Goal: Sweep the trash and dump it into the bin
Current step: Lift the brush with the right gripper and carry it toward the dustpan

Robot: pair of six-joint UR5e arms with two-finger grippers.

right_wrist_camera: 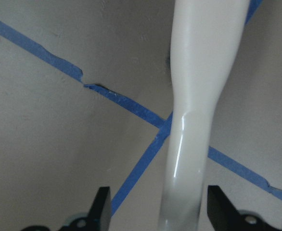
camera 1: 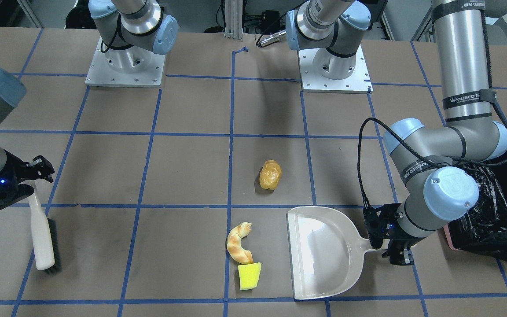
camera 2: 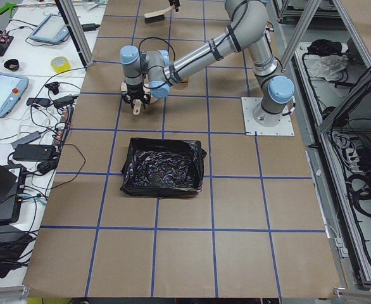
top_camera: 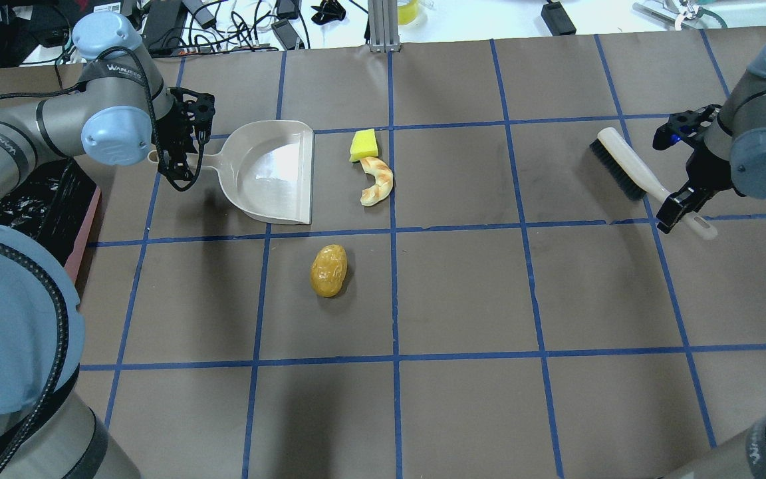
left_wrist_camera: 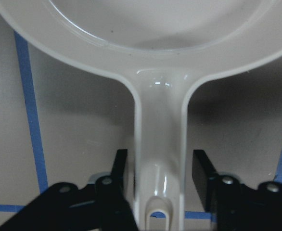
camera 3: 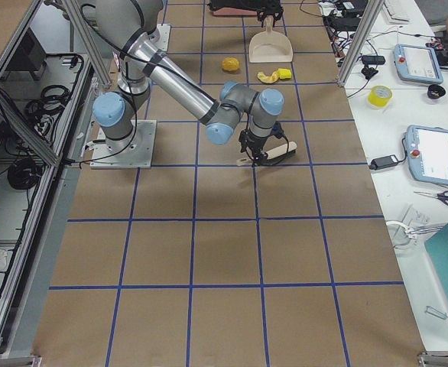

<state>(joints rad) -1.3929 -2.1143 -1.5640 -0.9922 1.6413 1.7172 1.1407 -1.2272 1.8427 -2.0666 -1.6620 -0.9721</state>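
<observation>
The left arm [top_camera: 10, 319] looms nearest, hiding most of the bin [top_camera: 88, 223] at the left edge. The left claw [top_camera: 179, 157] straddles the dustpan [top_camera: 270, 169] handle, part open, one pad clear of it. Closing off-centre could skew the light dustpan. Just right of its mouth the yellow sponge [top_camera: 364, 144] touches the tan croissant [top_camera: 378, 181]. The glossy potato [top_camera: 329, 269] lies nearer, apart, and may roll when swept. Far right, the right claw [top_camera: 682, 203] hangs open astride the brush [top_camera: 622, 166] handle, gripping nothing.

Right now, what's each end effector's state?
Left end effector: open, straddling the dustpan handle.
Right end effector: open, straddling the brush handle.
</observation>
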